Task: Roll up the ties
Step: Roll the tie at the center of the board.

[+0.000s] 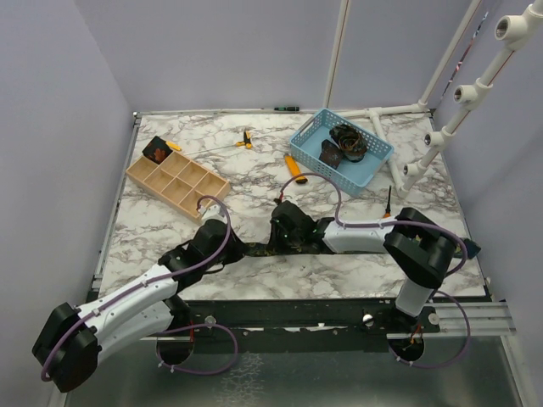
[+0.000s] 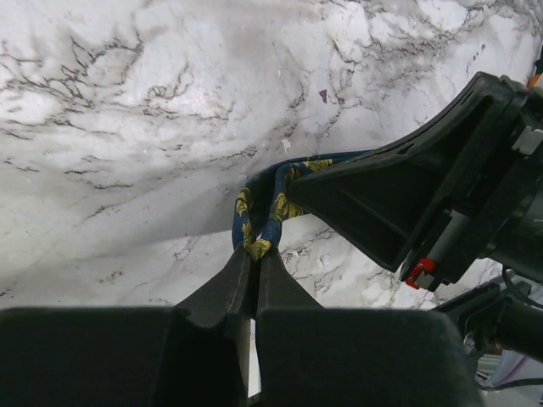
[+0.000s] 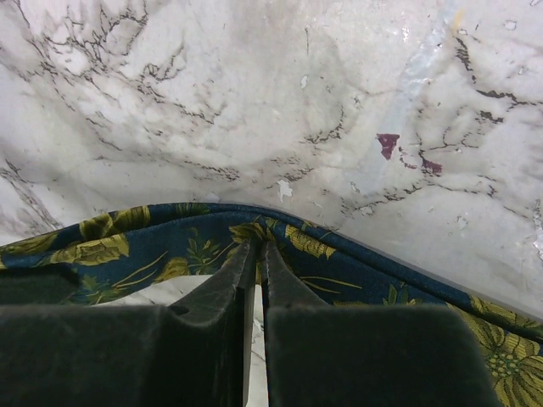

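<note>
Navy tie (image 3: 170, 246), yellow-green leaf print: lies as a flat strip on the marble table (image 1: 254, 280), low centre of the top view, running between the two arms. Left gripper (image 2: 254, 253): clenched on the tie. In the left wrist view the fingers meet with a fold of cloth pinched at their tips, and the fabric rises in a small loop just beyond them. Right gripper (image 3: 257, 246): likewise clamped on the tie, fingers pressed together over the strip where it bends. From there the cloth runs off toward the lower left and the lower right of the right wrist view. The two grippers stand near each other along the strip. The right one fills the right side of the left wrist view, just beside the looped fabric. Upper right of the top view: a blue basket (image 1: 310, 134) holds two dark coiled ties (image 1: 348, 140), side by side. Upper left: a wooden tray (image 1: 182, 182) with compartments, and a dark bundle (image 1: 157, 151) with red-orange marks in its far-left compartment. An orange-handled tool (image 1: 294, 170) lies on the table just left of the basket.
</note>
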Motion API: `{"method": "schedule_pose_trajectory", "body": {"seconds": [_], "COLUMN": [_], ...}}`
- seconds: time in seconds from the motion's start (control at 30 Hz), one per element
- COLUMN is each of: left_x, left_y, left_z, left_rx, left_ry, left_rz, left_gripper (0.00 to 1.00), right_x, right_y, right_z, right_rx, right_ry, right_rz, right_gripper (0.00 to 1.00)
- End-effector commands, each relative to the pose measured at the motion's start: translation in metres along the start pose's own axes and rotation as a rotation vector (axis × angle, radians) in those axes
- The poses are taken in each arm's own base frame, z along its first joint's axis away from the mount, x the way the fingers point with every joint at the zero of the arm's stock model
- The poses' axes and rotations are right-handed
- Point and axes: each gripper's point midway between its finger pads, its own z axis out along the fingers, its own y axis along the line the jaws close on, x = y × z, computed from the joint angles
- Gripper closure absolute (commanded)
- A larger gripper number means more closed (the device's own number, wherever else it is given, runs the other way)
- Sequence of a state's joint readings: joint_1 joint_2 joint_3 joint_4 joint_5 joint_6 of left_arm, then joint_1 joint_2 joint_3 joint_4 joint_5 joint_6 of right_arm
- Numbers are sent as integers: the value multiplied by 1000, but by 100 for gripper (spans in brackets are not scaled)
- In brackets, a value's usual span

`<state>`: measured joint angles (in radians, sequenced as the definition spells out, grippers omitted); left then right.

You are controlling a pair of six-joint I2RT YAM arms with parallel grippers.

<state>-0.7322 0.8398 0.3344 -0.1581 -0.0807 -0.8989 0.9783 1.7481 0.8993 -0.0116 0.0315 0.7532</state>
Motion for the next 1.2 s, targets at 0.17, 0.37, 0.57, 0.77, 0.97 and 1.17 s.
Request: {"method": "schedule_pose_trajectory", "body": {"seconds": [0.17,0.37,0.57,0.77,0.97,1.17], "left_x": [-4,-7,-7,-7,-9,-14], "left_y": [24,21,21,21,17,4], "left_z": [-1,-1,0,0,-1,-4], "left_rx": [-164,-160,-161,-162,-152,-106], "left_ry": [18,14,17,14,13,9], "left_rz": [49,57,59,59,58,55], "left_gripper": [100,100,100,100,100,100], "right_x": [1,-13,-1,13,22,33], "right_y": [-9,27,44,42,37,39], "right_z": [-16,-22,-9,9,29,40], "right_rx": [52,-39,-120,-119,-98,-118], "right_ry": [13,6,70,127,162,196], "right_rz": [-43,-77,-93,-74,-49,-25], "right_gripper": [89,90,91,92,92,92]}}
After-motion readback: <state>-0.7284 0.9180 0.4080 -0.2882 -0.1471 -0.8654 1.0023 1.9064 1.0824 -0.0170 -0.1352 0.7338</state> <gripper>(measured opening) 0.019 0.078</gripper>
